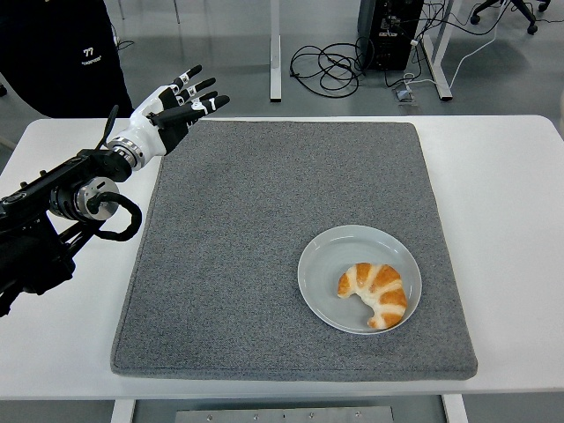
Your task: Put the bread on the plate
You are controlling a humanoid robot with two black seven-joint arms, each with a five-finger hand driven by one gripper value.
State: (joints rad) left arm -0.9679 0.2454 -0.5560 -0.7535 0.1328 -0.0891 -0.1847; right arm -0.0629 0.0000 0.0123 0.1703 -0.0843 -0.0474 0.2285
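We see the bread (374, 294) resting on the plate (322, 261). Our left hand (173, 107), fingers spread and empty, hovers far from the plate; only retraction appears to remain.

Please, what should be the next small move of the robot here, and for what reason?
Probably only to bring the left hand back to rest at the left edge. The croissant lies wholly inside the plate on the grey mat, so the placing looks done. The hand is open, empty, and far from the plate, above the mat's far left corner.
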